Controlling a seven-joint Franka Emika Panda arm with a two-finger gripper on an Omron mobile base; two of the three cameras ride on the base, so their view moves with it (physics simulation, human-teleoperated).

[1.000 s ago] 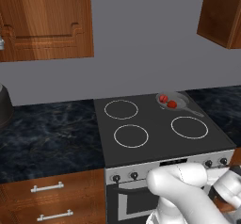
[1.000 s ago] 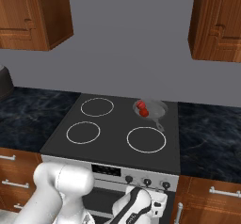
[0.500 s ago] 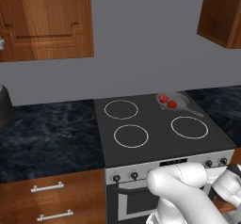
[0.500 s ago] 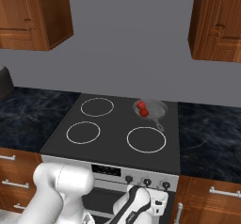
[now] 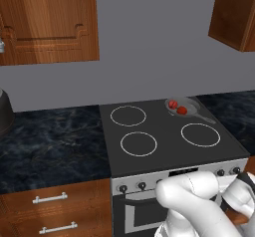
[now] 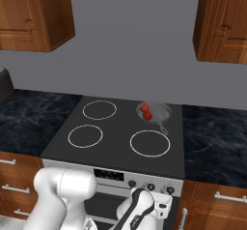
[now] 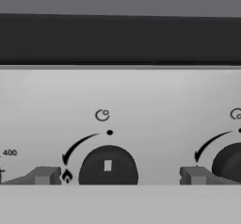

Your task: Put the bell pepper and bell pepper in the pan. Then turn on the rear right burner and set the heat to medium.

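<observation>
Both bell peppers (image 5: 177,107) lie in the pan (image 5: 191,103) – on the cooktop's (image 5: 164,151) rear right burner.

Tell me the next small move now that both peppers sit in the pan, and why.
Probably ease the tool straight forward and close on the dark knob. Both bell peppers already lie in the pan on the rear right burner, and in the hand view the open fingers straddle that knob on the stove's front panel, not yet gripping it.
</observation>
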